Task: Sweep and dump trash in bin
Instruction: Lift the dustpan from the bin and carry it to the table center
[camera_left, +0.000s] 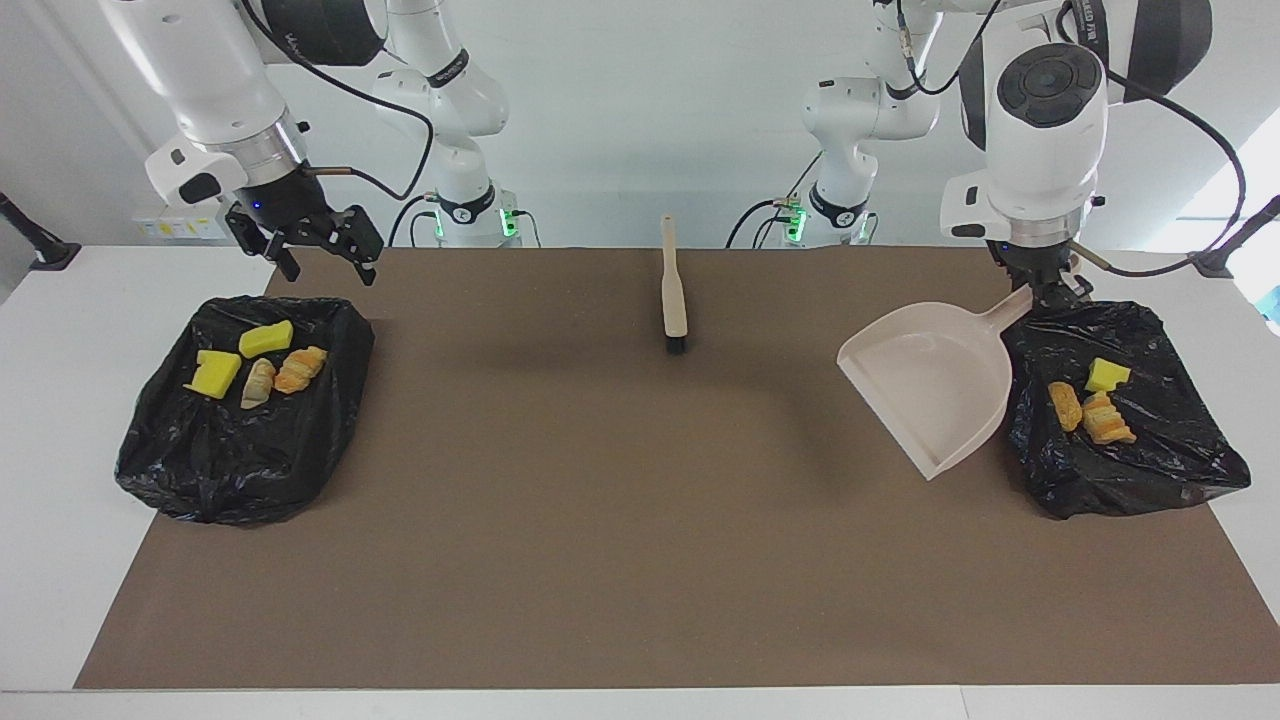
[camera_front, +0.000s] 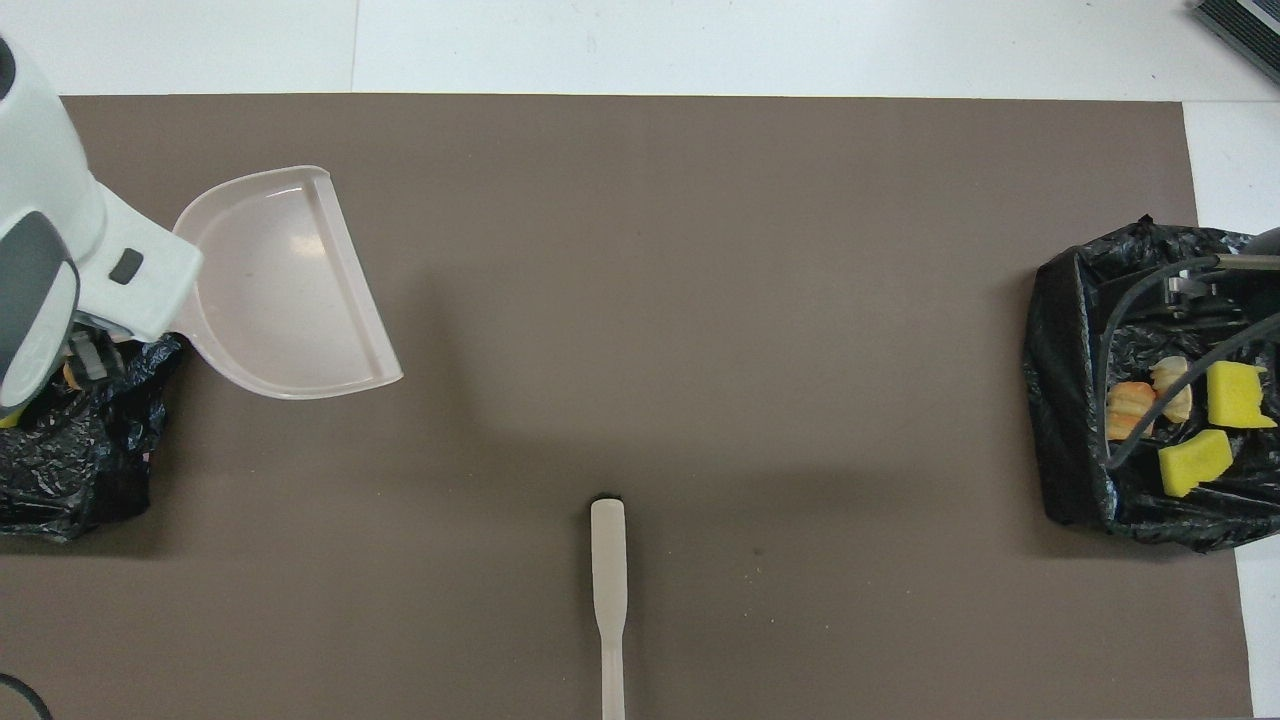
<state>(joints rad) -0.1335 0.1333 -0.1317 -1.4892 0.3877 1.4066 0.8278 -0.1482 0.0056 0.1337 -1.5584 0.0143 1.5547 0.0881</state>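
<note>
Two black bag-lined bins hold all seven scraps.
Right gripper (camera_left: 318, 252), jaws spread wide, hangs over one black bag-lined bin (camera_left: 240, 460) holding four yellow, tan and beige trash bits (camera_left: 255, 365); the beige black-bristled brush (camera_left: 673, 290) lies mid-mat; left gripper (camera_left: 1042, 290) clamps the beige plastic dustpan (camera_left: 935, 385) beside the other black bin (camera_left: 1130, 470) holding three bits (camera_left: 1090, 405).

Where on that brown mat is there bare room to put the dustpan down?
The widest bare patch of the brown mat lies between the two black bags, farther from the robots than the brush. Both mat ends are crowded by those bags holding the trash. The left gripper holds the dustpan beside one bag.
</note>
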